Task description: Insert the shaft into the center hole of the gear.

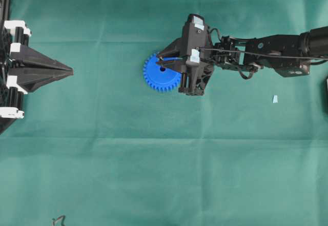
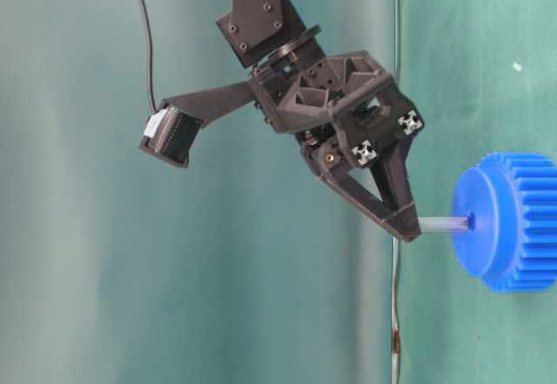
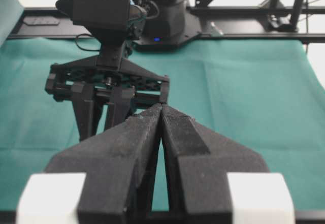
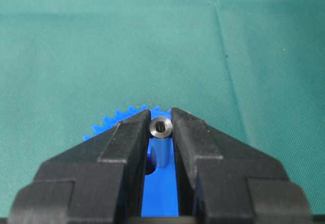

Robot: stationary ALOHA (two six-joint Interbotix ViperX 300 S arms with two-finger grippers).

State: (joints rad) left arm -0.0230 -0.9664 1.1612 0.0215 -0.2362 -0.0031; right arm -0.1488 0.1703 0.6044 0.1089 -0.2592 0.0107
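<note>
- The right pincer (image 4: 161,127) is clamping the shaft (image 4: 161,138) between its two black fingers (image 4: 127,148), near their tips.
- In the right wrist view the shaft is showing as a short silvery tube, its hollow round upper end (image 4: 161,126) facing the camera and its body running down toward the gear (image 4: 160,191) below.
- In the table-level view, which is turned on its side, the shaft (image 2: 442,224) is lying along the line from the fingertip (image 2: 402,225) to the gear (image 2: 509,221), its long axis square to the gear's flat face.
- Its far end is meeting the raised blue hub at the center hole (image 2: 471,222); how deep it is sitting there cannot be told.
- In the overhead view the gear (image 1: 160,74) is lying flat on the green surface (image 1: 154,175), with the right pincer (image 1: 165,62) hanging over its right half and the dark center hole (image 1: 163,68) just showing.
- The left pincer (image 1: 69,72) is resting well apart at the left edge, its fingers (image 3: 177,132) pressed together on nothing.
- A small pale scrap (image 1: 275,99) is lying on the surface to the right, below the right arm (image 1: 266,52).
</note>
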